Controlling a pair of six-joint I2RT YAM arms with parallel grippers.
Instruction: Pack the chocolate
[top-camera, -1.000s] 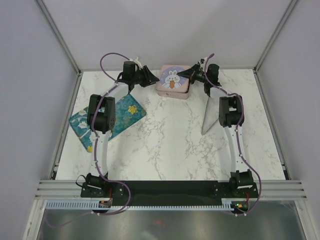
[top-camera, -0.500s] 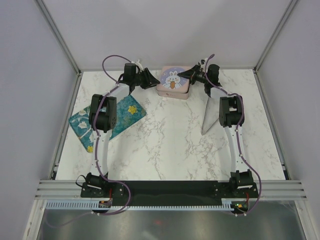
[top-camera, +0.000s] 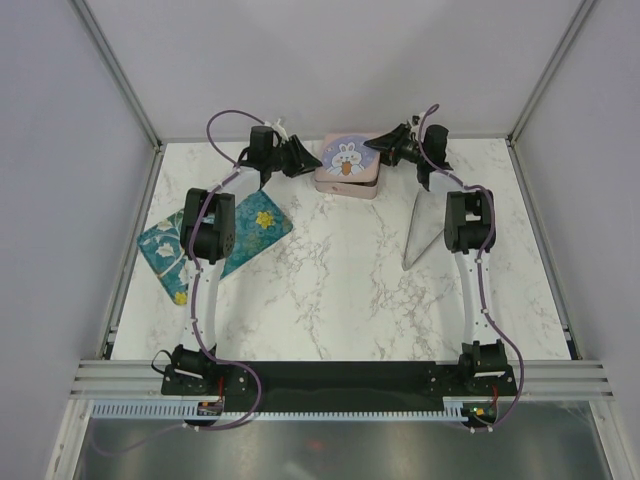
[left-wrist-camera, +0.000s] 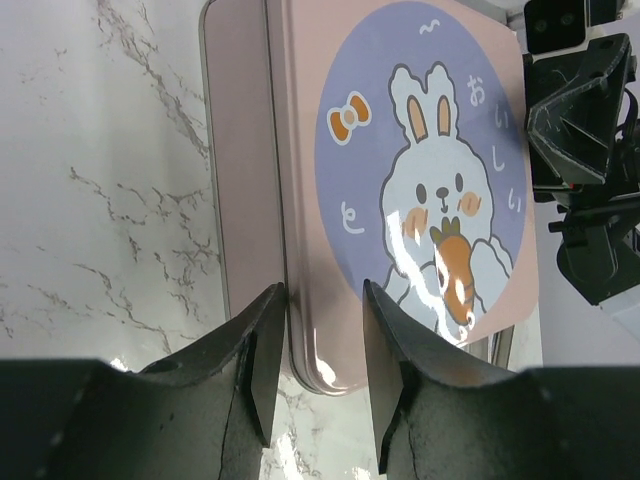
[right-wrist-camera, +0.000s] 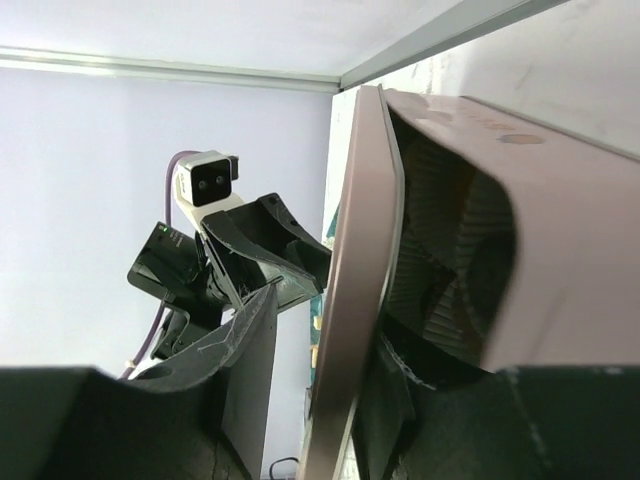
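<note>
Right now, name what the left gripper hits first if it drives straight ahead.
Most likely the pink lid: the left gripper has its fingers flanking the lid's near edge, though height over it is unclear.

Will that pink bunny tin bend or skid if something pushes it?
The tin looks like thin rigid metal, so it should probably keep its shape. Its glossy lid may be slippery to pinch. Low and flat on the smooth marble table, it would likely slide rather than tip.
</note>
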